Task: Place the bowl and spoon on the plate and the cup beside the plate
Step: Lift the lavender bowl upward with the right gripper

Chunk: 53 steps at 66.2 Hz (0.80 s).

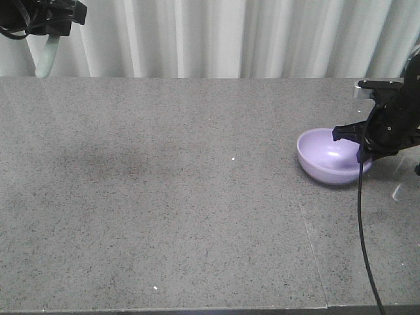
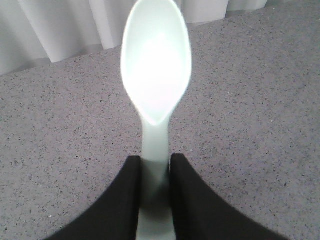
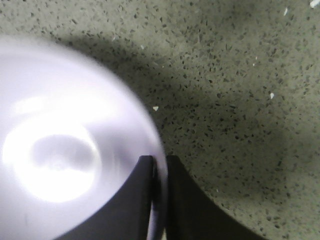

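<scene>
Meanwhile, pinches spoon [image 2: 156,75] handle in left hand [image 2: 155,167], raised far left above tabletop [image 1: 164,197]; clamps bowl [image 3: 65,140] rim with right hand [image 3: 159,164] at right side.

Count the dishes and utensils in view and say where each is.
2. The lavender bowl is at the table's right side, rim pinched by the right gripper. The mint-green spoon is held aloft at far left by the left gripper. Others may lie outside view.

My left tool [image 2: 155,167]: both black fingers [image 2: 125,200] pinch the handle of the spoon [image 2: 156,65], one each side.
Spoon: pale mint, pointing straight ahead of my tool, hollow facing me.
Table [image 2: 260,110]: speckled grey, beneath my tool.
Curtain [image 2: 55,25]: white, beyond the spoon's tip.
</scene>
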Available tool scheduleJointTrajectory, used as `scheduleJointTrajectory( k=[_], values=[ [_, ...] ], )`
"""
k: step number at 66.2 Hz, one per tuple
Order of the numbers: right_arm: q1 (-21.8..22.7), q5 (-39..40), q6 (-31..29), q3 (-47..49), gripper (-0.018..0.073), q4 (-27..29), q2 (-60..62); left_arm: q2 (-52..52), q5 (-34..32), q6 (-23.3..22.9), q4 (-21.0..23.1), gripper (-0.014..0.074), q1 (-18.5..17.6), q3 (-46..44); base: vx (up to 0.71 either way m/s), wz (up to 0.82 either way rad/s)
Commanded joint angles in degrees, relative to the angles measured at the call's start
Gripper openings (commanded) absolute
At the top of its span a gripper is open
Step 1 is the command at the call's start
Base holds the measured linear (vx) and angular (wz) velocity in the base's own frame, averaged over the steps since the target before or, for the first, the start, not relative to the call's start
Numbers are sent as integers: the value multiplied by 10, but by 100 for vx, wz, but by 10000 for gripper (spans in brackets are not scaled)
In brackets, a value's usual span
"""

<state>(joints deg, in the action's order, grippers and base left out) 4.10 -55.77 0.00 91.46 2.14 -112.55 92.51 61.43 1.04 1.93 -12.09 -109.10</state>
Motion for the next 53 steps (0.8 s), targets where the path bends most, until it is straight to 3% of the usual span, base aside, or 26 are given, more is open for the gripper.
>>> scheduleJointTrajectory(
  k=[1, 29, 53],
  values=[
    [3, 14, -10, 19, -11, -2, 31, -26, -32, 0, 5, -6, -3, -18, 0, 0],
    [3, 22, -35, 40, -9, 29, 171, -26, -31, 0, 5, -6, -3, -18, 0, 0],
    [1, 38, -88, 48, -6, 121, 330, -26, -37, 0, 5, -6, -3, -18, 0, 0]
  ],
)
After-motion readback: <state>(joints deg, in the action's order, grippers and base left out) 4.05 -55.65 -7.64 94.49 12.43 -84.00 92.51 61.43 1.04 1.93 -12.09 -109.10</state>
